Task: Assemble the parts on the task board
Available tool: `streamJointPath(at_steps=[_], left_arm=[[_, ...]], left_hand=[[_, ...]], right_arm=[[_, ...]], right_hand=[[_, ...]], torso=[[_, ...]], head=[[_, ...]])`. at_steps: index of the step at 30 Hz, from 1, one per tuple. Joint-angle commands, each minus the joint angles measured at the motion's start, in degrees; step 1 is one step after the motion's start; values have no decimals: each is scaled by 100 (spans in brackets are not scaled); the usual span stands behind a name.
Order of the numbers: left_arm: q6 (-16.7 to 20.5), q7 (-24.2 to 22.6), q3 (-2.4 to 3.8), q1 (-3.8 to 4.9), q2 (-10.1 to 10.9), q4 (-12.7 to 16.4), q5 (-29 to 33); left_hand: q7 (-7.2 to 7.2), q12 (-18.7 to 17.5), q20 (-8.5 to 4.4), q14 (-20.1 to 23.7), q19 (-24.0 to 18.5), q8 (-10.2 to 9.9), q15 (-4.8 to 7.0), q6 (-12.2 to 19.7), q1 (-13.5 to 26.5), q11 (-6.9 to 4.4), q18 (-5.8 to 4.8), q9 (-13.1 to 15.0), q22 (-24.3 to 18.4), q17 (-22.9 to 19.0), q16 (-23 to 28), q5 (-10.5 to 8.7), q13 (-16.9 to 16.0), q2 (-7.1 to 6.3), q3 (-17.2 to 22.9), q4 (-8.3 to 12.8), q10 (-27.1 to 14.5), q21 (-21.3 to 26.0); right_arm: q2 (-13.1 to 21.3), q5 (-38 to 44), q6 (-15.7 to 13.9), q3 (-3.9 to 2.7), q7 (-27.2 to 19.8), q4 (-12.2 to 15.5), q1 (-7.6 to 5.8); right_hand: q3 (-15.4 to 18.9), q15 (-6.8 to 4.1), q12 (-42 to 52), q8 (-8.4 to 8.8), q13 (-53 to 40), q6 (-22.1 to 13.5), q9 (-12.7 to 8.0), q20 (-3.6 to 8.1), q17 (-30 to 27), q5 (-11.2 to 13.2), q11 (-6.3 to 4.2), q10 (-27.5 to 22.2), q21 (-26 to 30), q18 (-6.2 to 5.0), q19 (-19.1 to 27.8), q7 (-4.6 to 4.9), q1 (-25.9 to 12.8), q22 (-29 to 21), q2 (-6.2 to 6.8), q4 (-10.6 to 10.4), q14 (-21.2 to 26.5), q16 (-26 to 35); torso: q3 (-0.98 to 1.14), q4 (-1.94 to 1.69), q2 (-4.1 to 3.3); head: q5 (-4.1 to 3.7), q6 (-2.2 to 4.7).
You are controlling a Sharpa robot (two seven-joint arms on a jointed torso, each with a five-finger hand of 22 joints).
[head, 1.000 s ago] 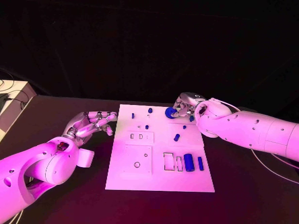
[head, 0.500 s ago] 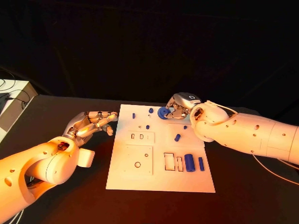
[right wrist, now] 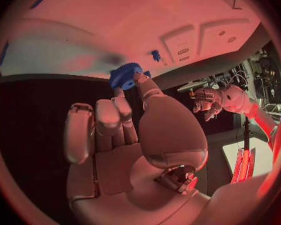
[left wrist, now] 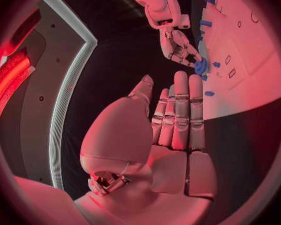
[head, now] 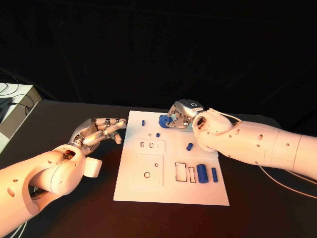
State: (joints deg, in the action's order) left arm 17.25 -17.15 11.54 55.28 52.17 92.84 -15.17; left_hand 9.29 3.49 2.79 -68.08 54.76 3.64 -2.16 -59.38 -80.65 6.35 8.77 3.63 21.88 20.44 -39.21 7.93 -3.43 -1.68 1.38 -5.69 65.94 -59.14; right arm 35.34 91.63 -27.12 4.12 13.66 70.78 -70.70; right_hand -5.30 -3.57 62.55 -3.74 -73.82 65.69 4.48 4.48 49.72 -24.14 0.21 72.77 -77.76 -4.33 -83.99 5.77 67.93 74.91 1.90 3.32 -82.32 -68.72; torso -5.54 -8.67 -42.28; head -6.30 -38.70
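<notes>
Holding a small blue gear in its fingertips, the right hand is up at the far end of the task board, near the middle of that far edge. In the right wrist view the gear sits pinched at the tips of the fingers, with the board's white face just past it. Two little blue pegs stand on the board just beside the gear, a bit nearer to the robot, so I think the gear has to go down toward one of them. I cannot tell if the gear touches the board yet. The right hand is by far the nearer one. The left hand hangs off the board's left edge, holding nothing, with its fingers straight and close side by side. More blue parts, among them a fat cylinder, lie at the board's near end, well apart from the gear.
</notes>
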Motion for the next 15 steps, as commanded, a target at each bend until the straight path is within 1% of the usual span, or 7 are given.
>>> streamJointPath(at_steps=[1,9,11,13,15], left_arm=[[-108,-23,4,1,-11,20,9],[-106,-23,4,1,-11,20,8],[-104,-26,4,1,-14,22,8],[-103,-29,4,1,-18,25,8],[-103,-29,4,1,-22,28,7]], left_hand=[[-29,-8,-5,32,-30,-5,15,-13,-33,-4,87,-4,-5,-3,-18,-13,-2,3,20,4,-38,-39],[-29,-8,-5,32,-30,-5,15,-13,-33,-4,87,-4,-5,-3,-18,-13,-2,3,20,4,-38,-39],[-29,-8,-5,32,-30,-5,15,-13,-33,-4,87,-4,-5,-3,-18,-13,-2,3,20,4,-38,-39],[-29,-8,-5,32,-30,-5,15,-13,-33,-4,87,-4,-5,-3,-18,-13,-2,3,20,4,-38,-39],[-29,-8,-5,32,-30,-5,15,-13,-33,-4,87,-4,-5,-3,-18,-13,-2,3,20,4,-38,-39]], right_arm=[[-66,146,17,0,5,-82,6],[-217,154,35,1,2,-180,14],[-253,156,46,2,10,-194,17],[-279,162,55,3,20,-209,19],[-294,165,64,4,27,-223,20]], right_hand=[[-14,-36,-44,-24,-11,7,5,19,10,3,-8,28,-14,109,-511,2,-12,1147,24,-41,12,2],[-14,-36,-44,-24,-11,7,5,19,10,3,-8,28,-14,109,-511,2,-12,1147,24,-41,12,2],[-14,-36,-44,-24,-11,7,5,19,10,3,-8,28,-14,109,-511,2,-12,1147,24,-41,12,2],[-12,-34,-48,-22,-15,-2,3,18,14,4,-5,26,-7,108,-511,6,-11,1146,28,-54,11,4],[-12,-34,-48,-22,-15,-2,3,18,14,4,-5,26,-7,108,-511,6,-11,1146,28,-54,11,4]], torso=[[-4,-13,2],[-6,-13,-1],[-3,-5,-2],[-5,-11,-4],[-4,-19,1]], head=[[-6,-7],[13,-18],[34,-16],[58,-23],[55,-32]])
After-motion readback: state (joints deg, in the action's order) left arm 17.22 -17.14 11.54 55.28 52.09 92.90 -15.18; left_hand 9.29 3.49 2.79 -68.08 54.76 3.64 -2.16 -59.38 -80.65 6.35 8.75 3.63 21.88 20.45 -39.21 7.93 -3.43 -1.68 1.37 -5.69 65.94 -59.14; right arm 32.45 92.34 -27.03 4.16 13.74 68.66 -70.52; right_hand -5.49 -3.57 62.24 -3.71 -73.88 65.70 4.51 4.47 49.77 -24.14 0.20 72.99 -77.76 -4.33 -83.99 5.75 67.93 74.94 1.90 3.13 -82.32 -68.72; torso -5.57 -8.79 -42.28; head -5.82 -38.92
